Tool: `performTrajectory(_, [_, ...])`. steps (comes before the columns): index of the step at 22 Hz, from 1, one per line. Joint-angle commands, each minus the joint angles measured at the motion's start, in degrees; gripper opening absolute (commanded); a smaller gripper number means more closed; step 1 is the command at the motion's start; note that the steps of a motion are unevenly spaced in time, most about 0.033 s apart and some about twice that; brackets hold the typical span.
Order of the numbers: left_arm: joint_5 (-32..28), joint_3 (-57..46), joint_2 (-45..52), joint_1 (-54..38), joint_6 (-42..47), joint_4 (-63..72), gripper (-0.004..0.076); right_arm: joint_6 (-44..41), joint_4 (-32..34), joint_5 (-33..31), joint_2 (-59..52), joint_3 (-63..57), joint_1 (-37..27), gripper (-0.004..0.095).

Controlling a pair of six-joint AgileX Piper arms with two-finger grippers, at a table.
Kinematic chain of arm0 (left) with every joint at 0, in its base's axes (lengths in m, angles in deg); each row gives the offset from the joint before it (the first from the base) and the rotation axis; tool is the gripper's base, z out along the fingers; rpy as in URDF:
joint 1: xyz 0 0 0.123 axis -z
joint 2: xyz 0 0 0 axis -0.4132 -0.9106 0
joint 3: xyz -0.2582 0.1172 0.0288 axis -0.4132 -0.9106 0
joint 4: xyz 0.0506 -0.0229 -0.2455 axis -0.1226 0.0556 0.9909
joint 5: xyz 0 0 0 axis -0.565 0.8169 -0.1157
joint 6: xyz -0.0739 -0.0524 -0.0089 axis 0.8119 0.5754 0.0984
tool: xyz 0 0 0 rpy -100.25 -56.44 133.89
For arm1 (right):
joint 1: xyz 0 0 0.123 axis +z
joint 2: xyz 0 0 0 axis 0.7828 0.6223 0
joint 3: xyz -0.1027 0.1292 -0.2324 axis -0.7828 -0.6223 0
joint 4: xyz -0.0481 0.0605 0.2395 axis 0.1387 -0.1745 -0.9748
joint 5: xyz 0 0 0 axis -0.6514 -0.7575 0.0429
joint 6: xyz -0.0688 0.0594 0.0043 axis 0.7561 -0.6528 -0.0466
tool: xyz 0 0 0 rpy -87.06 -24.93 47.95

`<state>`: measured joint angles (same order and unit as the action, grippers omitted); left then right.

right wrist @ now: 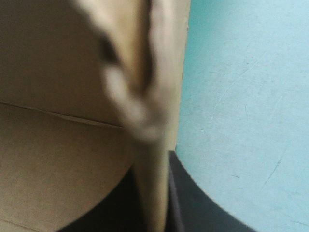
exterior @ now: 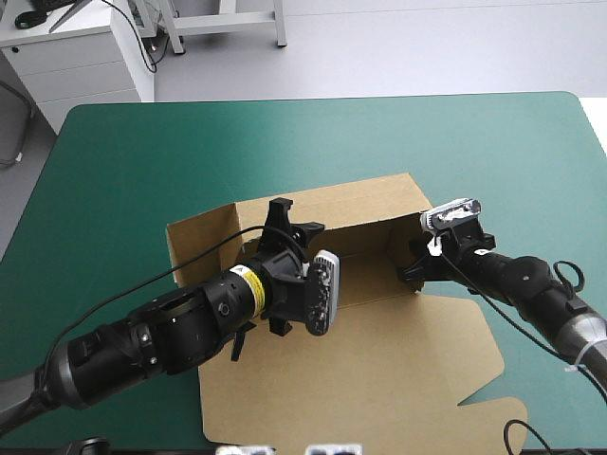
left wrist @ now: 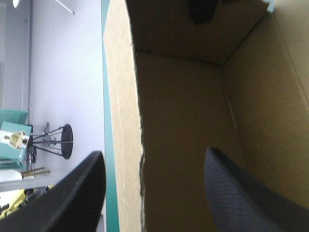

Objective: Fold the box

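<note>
Box [exterior: 379, 360] of brown cut board lies at the centre and lower half of the high view on the table [exterior: 142, 161] with its teal-green cover. It is partly formed: its far wall and right wall stand up around a tray floor, while the wide lid panel lies flat toward the lower frame. The left tool [exterior: 294, 220], two broad black fins, is spread apart astride the far wall's edge, gripping nothing. The right tool [exterior: 414, 263] is pinched on the right wall. My judgement is about midway, with the side walls not yet tucked and locked.
</note>
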<state>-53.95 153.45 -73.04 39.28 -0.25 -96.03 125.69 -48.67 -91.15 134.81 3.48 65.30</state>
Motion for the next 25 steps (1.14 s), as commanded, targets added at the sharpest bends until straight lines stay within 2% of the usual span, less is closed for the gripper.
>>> performTrajectory(1, [-1.48, 1.39, 2.89, 2.88, 0.80, -1.83, 0.0306, -0.69, -2.29, 2.24, -1.40, 1.46, 0.17, -0.0015])
performTrajectory(2, [-1.07, 1.39, 2.98, 3.25, 0.80, -2.60, 0.0163, -0.69, -2.29, 2.61, -1.40, 1.46, 0.17, -0.0015])
performTrajectory(4, [-0.22, 1.39, 3.02, 3.25, 0.80, -2.60, 0.0006, -0.69, -2.29, 2.61, -1.40, 1.46, 0.17, -0.0015])
performTrajectory(6, [1.84, 1.39, 3.02, 3.25, 0.80, -2.20, 0.0011, -1.12, -2.16, 2.61, -1.40, 1.46, 0.17, -0.0015])
performTrajectory(9, [9.81, 4.24, 2.91, 3.04, 0.96, -0.39, 0.0014, -1.12, -1.92, 2.61, -1.40, 1.46, 0.17, -0.0015])
performTrajectory(12, [15.73, 12.60, 2.91, 2.87, 3.89, 0.73, 0.0014, -0.91, -1.92, 2.61, -1.40, 1.46, 0.17, -0.0015])
performTrajectory(15, [17.92, 20.34, 2.91, -2.09, 2.26, 9.18, 0.0014, -0.91, -1.92, 2.61, -1.40, 1.46, 0.17, -0.0016])
performTrajectory(18, [20.38, 25.31, 2.91, -13.41, 0.06, 19.31, 0.0014, -0.91, -1.92, 2.61, -1.40, 1.46, 0.17, -0.0016])
performTrajectory(22, [23.24, 26.55, 2.91, -26.65, 0.06, 26.43, 0.0014, -0.47, -1.81, 2.61, -1.40, 1.46, 0.17, -0.0016])
performTrajectory(24, [25.28, 26.55, 2.91, -37.12, -0.45, 34.70, 0.0014, -0.37, -1.71, 2.61, -1.40, 1.46, 0.17, -0.0016])
performTrajectory(25, [26.79, 26.55, 2.91, -44.83, -3.42, 42.37, 0.0014, -0.37, -1.71, 2.61, -1.40, 1.46, 0.17, -0.0016])
